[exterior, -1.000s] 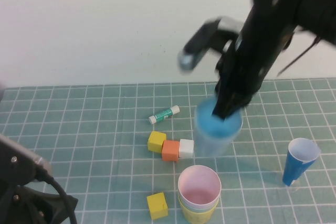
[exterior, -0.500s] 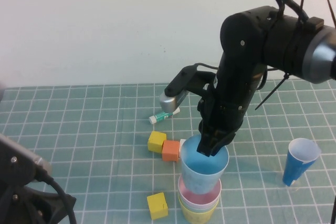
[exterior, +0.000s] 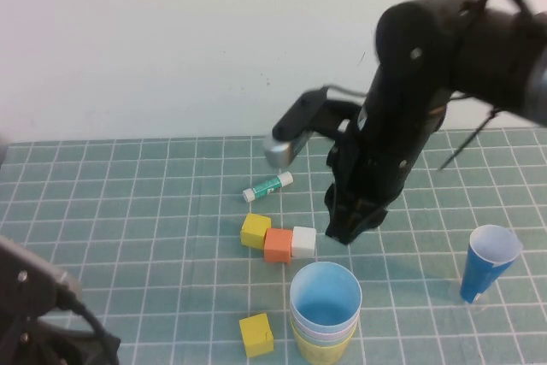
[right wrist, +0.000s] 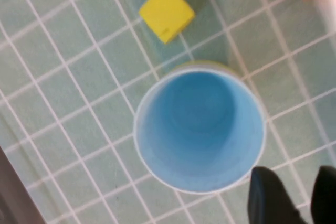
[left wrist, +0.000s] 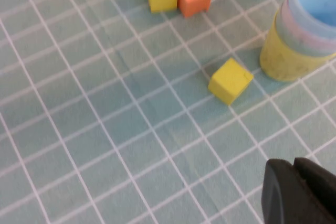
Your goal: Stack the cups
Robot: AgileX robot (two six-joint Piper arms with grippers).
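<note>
Green gridded matting covers the worktop [exterior: 128, 211], where we see three cups [exterior: 324, 312] nested into one stack, light blue on top, yellow at the base, their tapered paper walls letting each seat in the next. Our right hand [exterior: 349, 230] hangs just above and behind the stack, fingers slightly parted, empty. Our left hand [left wrist: 299, 192] is raised near the worktop's front edge; we cannot tell its grip. Small blocks [exterior: 278, 241] lie nearby.
</note>
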